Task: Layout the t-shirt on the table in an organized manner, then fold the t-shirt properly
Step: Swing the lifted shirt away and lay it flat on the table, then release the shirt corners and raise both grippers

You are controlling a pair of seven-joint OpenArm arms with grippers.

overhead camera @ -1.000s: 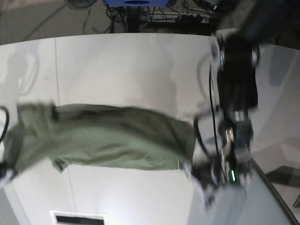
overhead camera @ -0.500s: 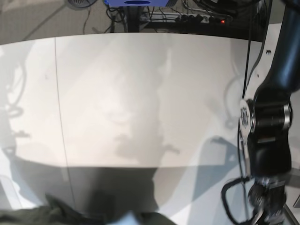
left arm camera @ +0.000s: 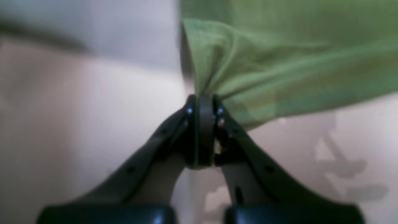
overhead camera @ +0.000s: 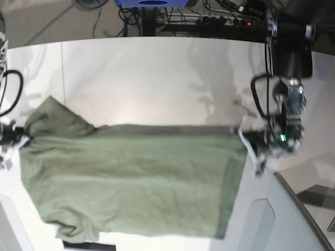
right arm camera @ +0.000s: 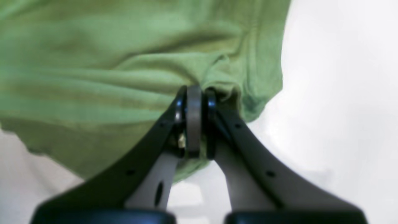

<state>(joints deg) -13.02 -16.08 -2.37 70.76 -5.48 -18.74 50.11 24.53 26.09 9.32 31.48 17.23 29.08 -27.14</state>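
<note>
The olive-green t-shirt (overhead camera: 131, 178) hangs spread wide between my two grippers over the white table (overhead camera: 157, 78), its lower part draping toward the near edge. On the right of the base view, my left gripper (overhead camera: 245, 140) is shut on one upper corner of the cloth. At the left edge my right gripper (overhead camera: 20, 138) is shut on the other corner, beside a sleeve. In the left wrist view the jaws of the left gripper (left arm camera: 205, 99) pinch a fold of the t-shirt (left arm camera: 279, 68). The right wrist view shows the right gripper (right arm camera: 194, 91) pinching bunched fabric of the t-shirt (right arm camera: 108, 68).
A grey angled panel (overhead camera: 282, 219) stands at the lower right, close to the left arm. Cables and a blue object (overhead camera: 152, 2) lie beyond the table's far edge. A thin dark seam (overhead camera: 64, 73) runs across the tabletop on the left.
The shirt was already stretched wide a second ago, then dropped almost out of the base view. Now it is stretched wide between both grippers, and the left arm has moved up the view.
</note>
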